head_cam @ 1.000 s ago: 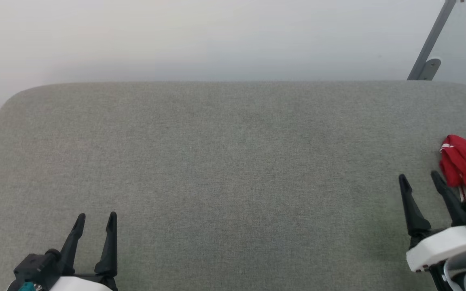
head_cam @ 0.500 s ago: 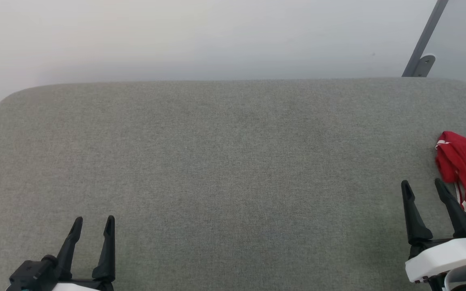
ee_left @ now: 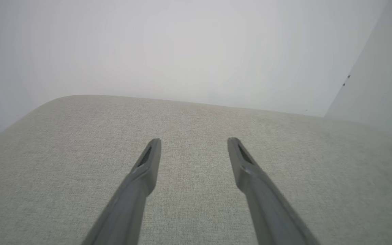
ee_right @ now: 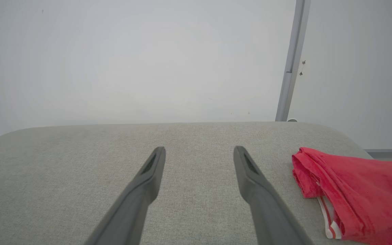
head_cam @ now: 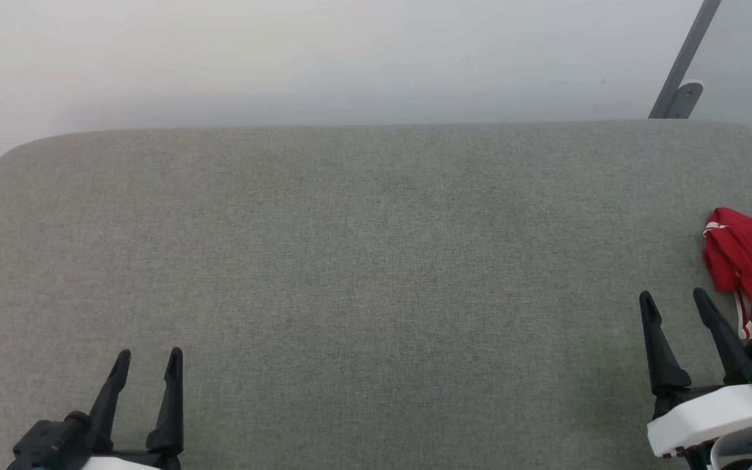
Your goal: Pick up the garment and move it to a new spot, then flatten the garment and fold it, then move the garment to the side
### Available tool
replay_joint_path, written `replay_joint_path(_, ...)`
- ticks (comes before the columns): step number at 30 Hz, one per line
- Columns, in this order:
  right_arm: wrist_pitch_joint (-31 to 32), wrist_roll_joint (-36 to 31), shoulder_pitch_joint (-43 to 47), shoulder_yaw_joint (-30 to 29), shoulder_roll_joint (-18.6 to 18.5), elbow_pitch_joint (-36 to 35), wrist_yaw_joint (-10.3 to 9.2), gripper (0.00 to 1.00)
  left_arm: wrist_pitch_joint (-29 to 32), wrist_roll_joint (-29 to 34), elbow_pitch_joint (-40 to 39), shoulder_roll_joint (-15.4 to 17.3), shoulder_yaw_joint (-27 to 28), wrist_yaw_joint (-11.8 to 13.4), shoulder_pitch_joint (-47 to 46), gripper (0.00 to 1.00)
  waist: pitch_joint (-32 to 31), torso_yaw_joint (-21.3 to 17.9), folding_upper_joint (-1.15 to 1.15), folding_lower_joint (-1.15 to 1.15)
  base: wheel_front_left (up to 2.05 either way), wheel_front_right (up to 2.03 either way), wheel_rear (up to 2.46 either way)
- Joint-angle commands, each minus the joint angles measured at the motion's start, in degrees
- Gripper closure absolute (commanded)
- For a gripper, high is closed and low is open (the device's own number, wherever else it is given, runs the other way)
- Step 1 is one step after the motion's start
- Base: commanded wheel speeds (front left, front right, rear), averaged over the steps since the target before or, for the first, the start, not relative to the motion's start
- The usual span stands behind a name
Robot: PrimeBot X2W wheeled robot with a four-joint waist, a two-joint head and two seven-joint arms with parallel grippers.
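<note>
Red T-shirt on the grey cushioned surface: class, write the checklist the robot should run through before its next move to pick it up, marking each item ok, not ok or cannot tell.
1. The right gripper is open and empty: ok, fingers apart.
2. The left gripper is open and empty: ok.
3. The red T-shirt is near the right gripper: ok, it lies just right of the fingers, not touching them.
4. The whole T-shirt is in sight: not ok, the head view's edge cuts it off.
5. The T-shirt lies flat: not ok, it is bunched.
6. The grey cushioned surface is bare for a new spot: ok.
</note>
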Motion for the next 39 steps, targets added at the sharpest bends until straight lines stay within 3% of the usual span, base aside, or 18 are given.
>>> replay_joint_path(1, -0.28, 0.09, 0.13, 0.02, 0.2, -0.25, -0.07, 0.0, -0.09, 0.32, -0.02, 0.09, 0.29, -0.1, -0.24, 0.0, 0.03, -0.02, 0.0, 0.0, 0.0, 0.0, 0.0)
replay_joint_path(2, -0.35, 0.16, 0.12, 0.0, 0.19, -0.25, -0.07, 0.0, -0.09, 0.38, -0.15, -0.02, 0.45, -0.1, -0.3, 0.0, 0.08, -0.04, 0.0, 0.0, 0.0, 0.0, 0.0)
replay_joint_path(3, -0.1, 0.13, -0.02, 0.0, 0.03, 0.05, 0.0, 1.0, 0.01, 0.04, -0.02, -0.1, 0.26, 0.0, -0.01, 1.0, 0.09, -0.05, 0.0, 0.0, 0.0, 0.0, 0.0)
replay_joint_path(6, 0.05, 0.44, 0.75, 0.21, 0.52, 2.19, 0.01, 1.0, 0.11, -0.3, 2.03, -1.09, -0.29, 0.0, 0.08, 1.0, 0.09, -0.07, 0.0, 0.0, 0.0, 0.0, 0.0)
replay_joint_path(39, 4.14, 30.82, -3.02, -0.95, 2.68, 6.69, -0.01, 1.0, 7.71, -29.26, 4.46, -3.68, 1.94, -0.04, -5.1, 1.0, -0.47, -0.8, 0.0, 0.0, 0.0, 0.0, 0.0)
